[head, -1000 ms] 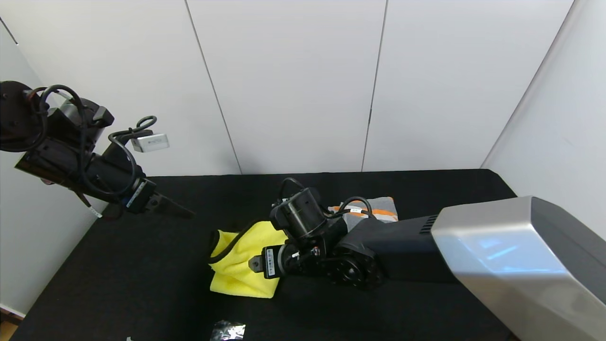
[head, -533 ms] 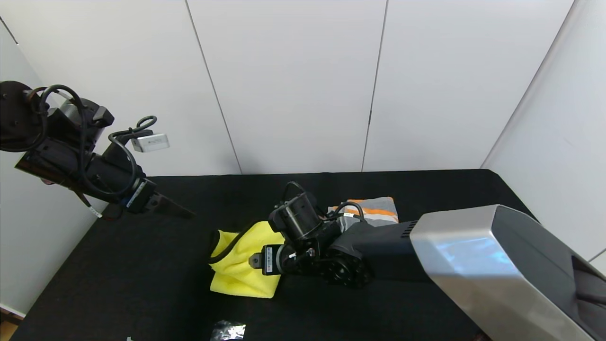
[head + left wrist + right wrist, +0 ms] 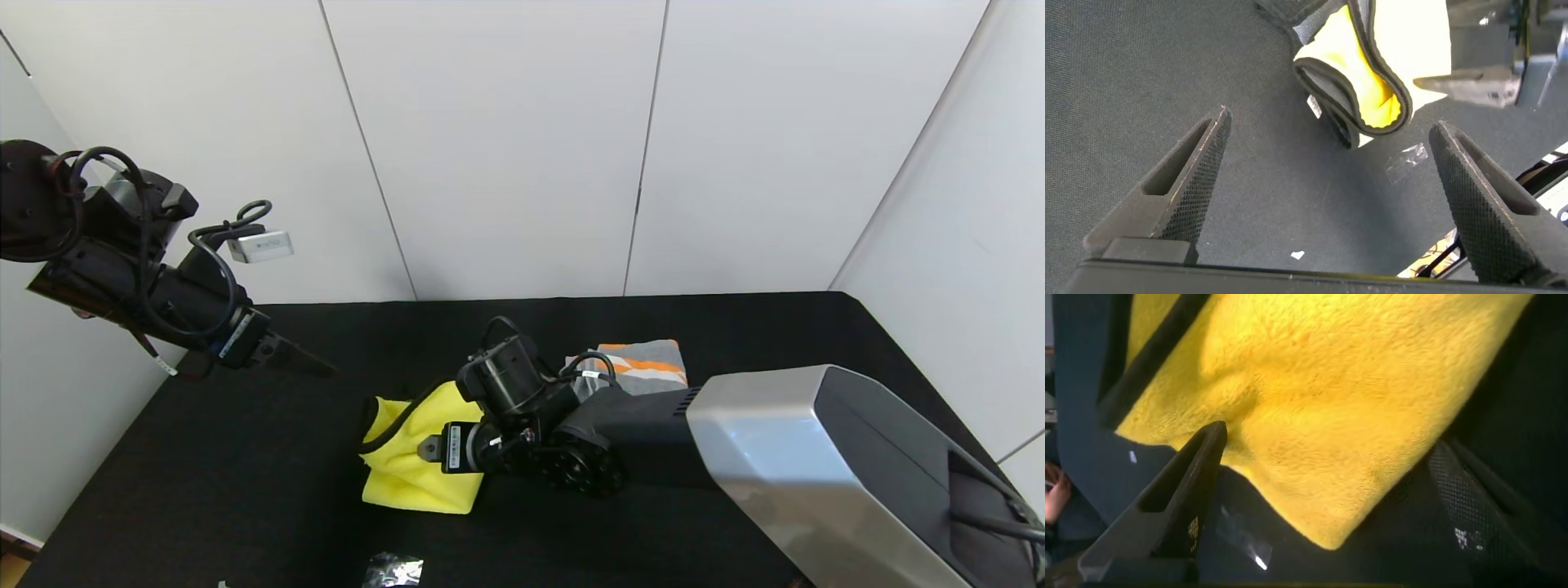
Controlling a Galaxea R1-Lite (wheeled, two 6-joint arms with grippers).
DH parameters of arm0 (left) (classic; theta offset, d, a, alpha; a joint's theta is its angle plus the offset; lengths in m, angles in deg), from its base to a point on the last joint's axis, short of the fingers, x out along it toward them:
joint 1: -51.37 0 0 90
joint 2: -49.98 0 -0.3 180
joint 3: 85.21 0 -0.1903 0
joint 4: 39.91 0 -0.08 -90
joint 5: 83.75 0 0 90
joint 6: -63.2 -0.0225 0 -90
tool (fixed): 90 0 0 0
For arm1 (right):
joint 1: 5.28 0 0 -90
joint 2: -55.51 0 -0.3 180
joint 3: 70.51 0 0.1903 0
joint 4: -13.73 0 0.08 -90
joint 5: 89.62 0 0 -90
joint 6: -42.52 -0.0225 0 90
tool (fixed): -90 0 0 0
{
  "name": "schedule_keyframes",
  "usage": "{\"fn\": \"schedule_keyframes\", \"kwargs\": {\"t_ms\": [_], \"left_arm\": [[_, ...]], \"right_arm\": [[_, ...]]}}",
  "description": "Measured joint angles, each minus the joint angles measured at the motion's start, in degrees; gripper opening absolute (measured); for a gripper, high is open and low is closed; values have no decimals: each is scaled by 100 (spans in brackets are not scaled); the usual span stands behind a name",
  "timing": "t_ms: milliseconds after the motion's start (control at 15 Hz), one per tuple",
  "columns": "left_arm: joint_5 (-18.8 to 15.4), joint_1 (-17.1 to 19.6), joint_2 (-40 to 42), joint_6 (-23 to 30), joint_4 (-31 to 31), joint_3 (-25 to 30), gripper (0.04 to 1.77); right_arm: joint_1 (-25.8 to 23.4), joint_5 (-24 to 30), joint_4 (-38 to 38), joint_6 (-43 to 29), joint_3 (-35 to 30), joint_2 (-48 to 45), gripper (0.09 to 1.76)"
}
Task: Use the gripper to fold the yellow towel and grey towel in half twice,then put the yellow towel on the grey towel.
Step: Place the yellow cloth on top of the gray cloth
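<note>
On the black desk [image 3: 245, 490], yellow towel [image 3: 408, 457] folded at centre, right gripper [image 3: 1331, 506] spread wide just over its plush surface, grey towel [image 3: 653, 367] behind it, left gripper [image 3: 1331, 188] apart, raised at the left edge.

Plush, fuzzy microfibre on the yellow towel [image 3: 412, 469], bound with a thin matt black edging, at lower centre of the head view; flatter woven terry on the grey towel [image 3: 653, 367] just right of centre, striped orange and white. Matt black felt-like cloth over the table [image 3: 204, 490], with a crinkled glossy foil scrap [image 3: 393, 569] at the bottom edge. Dull black plastic with knurled, dotted inner faces on the left gripper [image 3: 1327, 192] fingers [image 3: 1200, 175]; brushed silvery metal, faintly reflective, on the arm shell [image 3: 784, 457] at lower right.
</note>
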Motion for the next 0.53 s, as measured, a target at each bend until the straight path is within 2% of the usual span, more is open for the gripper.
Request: {"fn": "schedule_keyframes", "kwargs": {"t_ms": [267, 333, 533], "left_arm": [[0, 0, 0, 0, 0, 0, 172], [0, 0, -2, 0, 0, 0, 172], [0, 0, 1, 0, 0, 0, 172]], "right_arm": [[72, 2, 59, -9, 126, 37, 171], [85, 5, 61, -6, 145, 59, 163], [89, 2, 52, -6, 184, 113, 116]]}}
